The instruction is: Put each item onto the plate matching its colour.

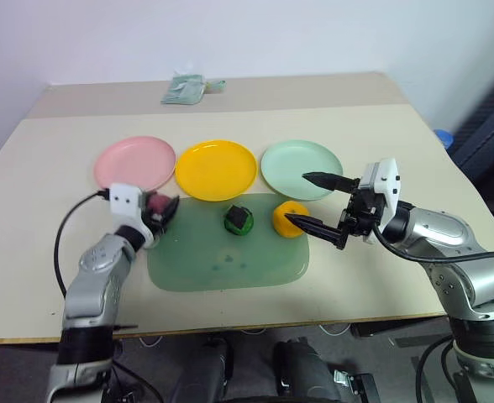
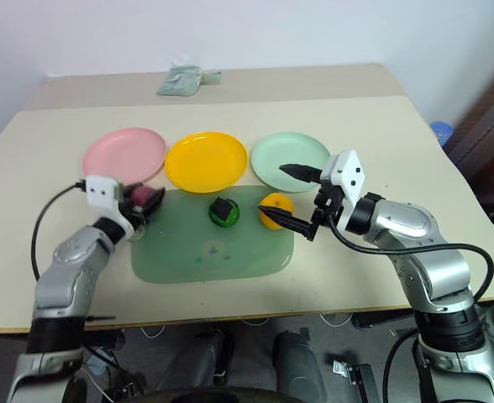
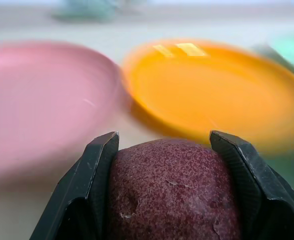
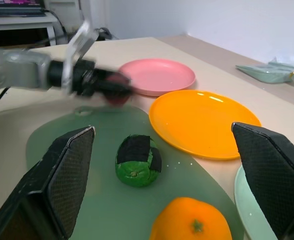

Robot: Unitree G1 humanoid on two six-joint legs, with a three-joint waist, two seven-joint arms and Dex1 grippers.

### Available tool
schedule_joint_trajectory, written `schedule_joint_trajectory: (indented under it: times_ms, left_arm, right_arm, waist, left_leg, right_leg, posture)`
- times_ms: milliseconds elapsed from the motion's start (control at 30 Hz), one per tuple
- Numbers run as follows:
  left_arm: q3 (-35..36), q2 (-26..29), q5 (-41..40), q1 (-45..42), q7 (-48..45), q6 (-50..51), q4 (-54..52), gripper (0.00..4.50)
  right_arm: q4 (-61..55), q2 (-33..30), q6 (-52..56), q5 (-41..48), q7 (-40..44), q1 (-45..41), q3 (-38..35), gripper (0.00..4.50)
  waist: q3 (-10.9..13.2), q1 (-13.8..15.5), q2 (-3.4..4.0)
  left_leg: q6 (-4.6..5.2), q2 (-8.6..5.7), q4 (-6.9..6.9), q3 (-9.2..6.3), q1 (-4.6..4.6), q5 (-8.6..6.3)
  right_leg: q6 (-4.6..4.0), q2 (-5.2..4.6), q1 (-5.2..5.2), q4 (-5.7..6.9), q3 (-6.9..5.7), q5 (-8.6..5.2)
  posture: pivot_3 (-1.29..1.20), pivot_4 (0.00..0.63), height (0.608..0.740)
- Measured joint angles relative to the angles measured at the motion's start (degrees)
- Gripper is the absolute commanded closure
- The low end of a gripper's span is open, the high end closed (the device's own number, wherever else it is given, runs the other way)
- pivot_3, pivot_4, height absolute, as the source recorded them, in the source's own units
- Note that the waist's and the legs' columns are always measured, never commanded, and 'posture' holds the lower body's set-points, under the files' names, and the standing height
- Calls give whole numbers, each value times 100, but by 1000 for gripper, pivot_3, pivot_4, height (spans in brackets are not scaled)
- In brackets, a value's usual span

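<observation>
My left gripper is shut on the dark red item, holding it by the mat's far left corner, just in front of the pink plate. The yellow plate and the mint green plate lie beside the pink one in a row, all three bare. The dark green item with black patches and the orange item rest on the translucent green mat. My right gripper is open and empty, with its lower finger beside the orange item and its upper finger over the mint plate's front rim.
A folded pale green packet lies at the far side of the table. A blue object sits past the table's right edge. The table's front edge runs close below the mat.
</observation>
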Motion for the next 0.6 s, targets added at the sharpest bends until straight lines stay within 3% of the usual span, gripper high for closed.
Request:
schedule_joint_trajectory:
  times_ms: [233, 333, 367, 600]
  left_arm:
    - [368, 34, 376, -1472, 826, -1021, 1942, 1798]
    - [406, 51, 490, -1979, 900, -1443, 3054, 746]
    - [408, 50, 497, -2068, 878, -1572, 3312, 169]
    - [416, 22, 351, -2044, 354, -1840, 3555, 70]
  right_arm:
    - [172, 98, -123, -105, -111, -150, -14, 0]
    - [268, 179, -220, -173, -117, -163, -9, 0]
    - [277, 186, -247, -191, -112, -163, -6, 0]
    - [396, 194, -391, -312, -143, -100, -25, 0]
  waist:
    - [-1, -15, -2]
    - [-2, -15, -3]
    - [-2, -18, -3]
    - [-1, -24, -4]
  left_leg:
    - [-1, -6, -6, 6, 1, 1]
    - [-1, -9, -6, 6, 0, 1]
    - [0, -11, -6, 6, -1, 0]
    - [0, -10, -10, 7, -8, 0]
  right_leg:
    - [9, 0, -5, 2, 4, 7]
    - [13, -1, -5, 2, 3, 10]
    - [15, -2, -5, 1, 4, 11]
    - [14, -3, -16, 2, 7, 13]
  posture:
    - [0, 150, 740]
    - [0, 150, 740]
    - [0, 150, 740]
    - [0, 150, 740]
